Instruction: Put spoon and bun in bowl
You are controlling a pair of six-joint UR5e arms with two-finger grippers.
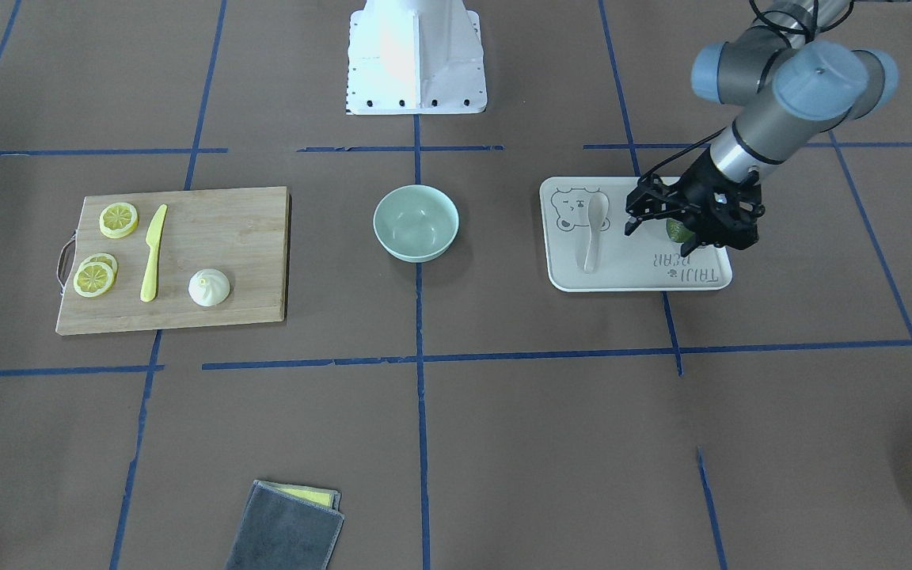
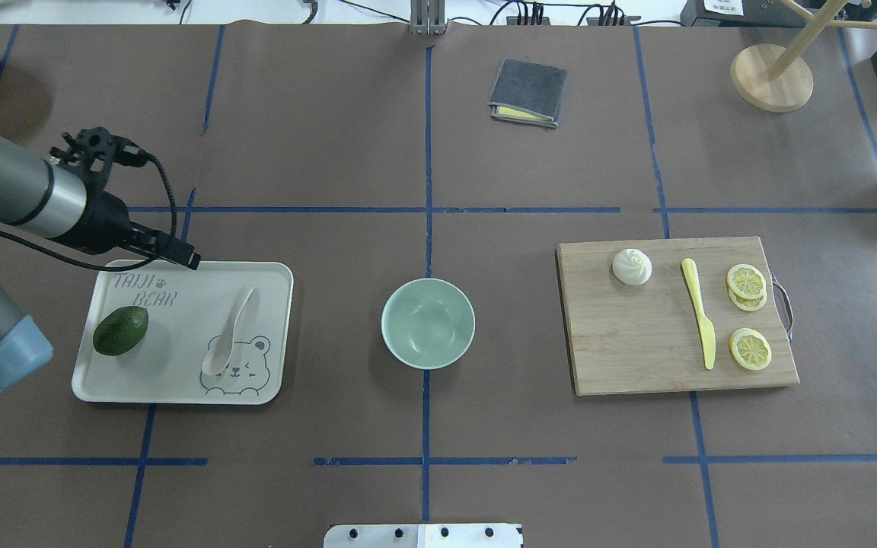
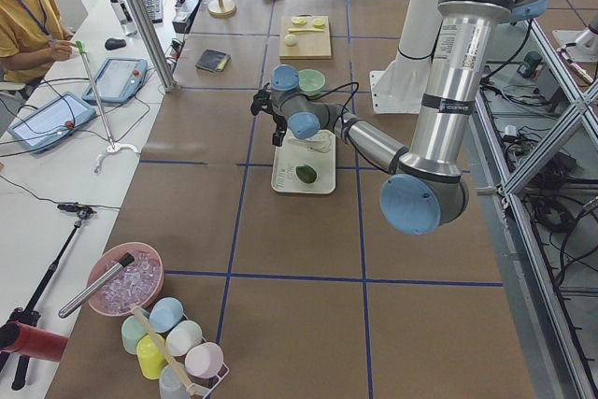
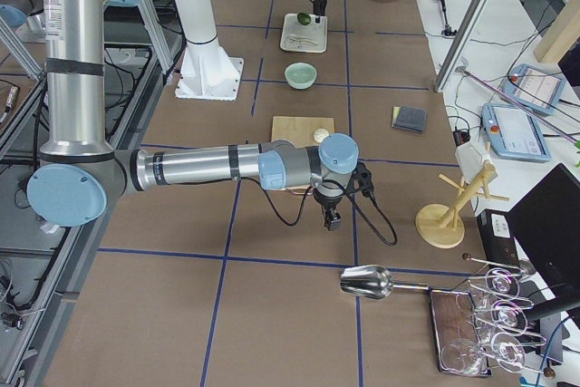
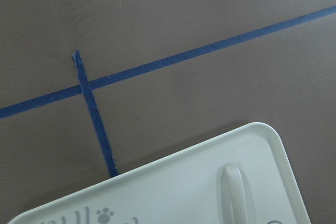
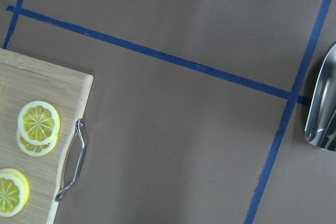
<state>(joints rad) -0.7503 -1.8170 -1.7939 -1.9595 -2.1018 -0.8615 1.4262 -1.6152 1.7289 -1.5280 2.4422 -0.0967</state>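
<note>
- Overhead exterior view, catalogued from the robot's left: a white tray [image 2: 172, 358] on the brown tabletop [image 2: 423, 152], lettered "TAIJI BEAR" [image 2: 143, 289] at its far end, with a bear's face [image 2: 244, 365] drawn in the near corner.
- Tray contents: the spoon [image 2: 231, 331], lying flat with its scoop over the bear's head and its handle pointing away from the robot, and a dark green avocado [image 2: 120, 330], well apart from the spoon.
- The mint bowl [image 2: 428, 323] stands at the centre between the tray and a wooden cutting board [image 2: 636, 342], touching neither. Its bare inside shows.
- Board contents: the bun [image 2: 632, 267] at the far corner nearest the bowl, a yellow knife [image 2: 699, 323] beside it, and lemon slices [image 2: 750, 348] at the end with the metal handle.
- A folded grey cloth [image 2: 527, 92] with a yellow layer lies far across the tabletop.
- The left arm [image 2: 20, 194] holds the left jaws raised above the tray. I cannot tell whether they are wide or narrow.
- The right arm [image 4: 208, 168] reaches past the board's handled end, near a metal scoop [image 6: 321, 103]. The state of the right jaws cannot be told.
</note>
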